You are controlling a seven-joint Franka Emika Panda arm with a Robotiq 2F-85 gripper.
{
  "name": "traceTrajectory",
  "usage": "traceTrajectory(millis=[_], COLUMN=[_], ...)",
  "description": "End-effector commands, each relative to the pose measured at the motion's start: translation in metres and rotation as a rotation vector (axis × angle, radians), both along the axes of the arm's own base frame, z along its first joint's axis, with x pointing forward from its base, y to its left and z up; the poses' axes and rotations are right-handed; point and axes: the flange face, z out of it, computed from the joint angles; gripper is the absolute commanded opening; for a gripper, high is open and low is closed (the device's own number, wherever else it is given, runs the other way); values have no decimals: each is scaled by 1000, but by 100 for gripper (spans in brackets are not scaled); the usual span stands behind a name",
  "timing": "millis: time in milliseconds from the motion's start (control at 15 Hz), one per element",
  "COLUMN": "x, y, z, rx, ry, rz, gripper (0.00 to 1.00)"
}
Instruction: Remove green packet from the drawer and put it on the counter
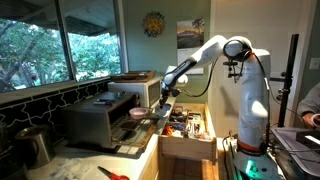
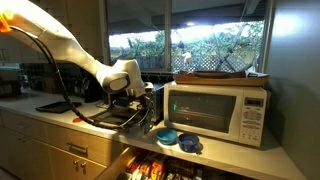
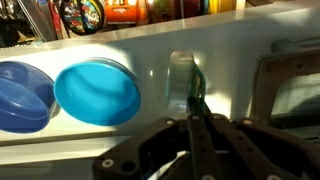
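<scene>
Green packet (image 3: 184, 82) appears in the wrist view as a thin, glossy, pale pouch held just over the white tabletop (image 3: 240, 50). The pincer (image 3: 195, 122) nips its near end, its dark fingers drawn narrow together. Two round blue plastic dishes (image 3: 97, 92) lie beside it.

In an exterior view, the white arm (image 1: 215, 55) arches high and its forearm slopes down over the tabletop edge, above the open light-wood drawer (image 1: 185, 125).

In an exterior view, the wrist bends down just before a white microwave (image 2: 220, 110).
</scene>
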Motion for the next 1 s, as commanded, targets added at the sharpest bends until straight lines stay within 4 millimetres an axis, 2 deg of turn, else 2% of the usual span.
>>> traceTrajectory(millis=[0, 333, 400, 533, 733, 867, 933], x=[9, 20, 21, 23, 15, -10, -29], y=[-5, -3, -1, 2, 7, 7, 9], z=[-10, -22, -22, -22, -6, 23, 39], rx=[-31, -53, -54, -54, -68, -64, -39], ry=[41, 79, 85, 84, 52, -10, -29], rz=[-30, -32, -30, -26, -16, 13, 89], gripper=[0, 0, 26, 32, 56, 69, 78])
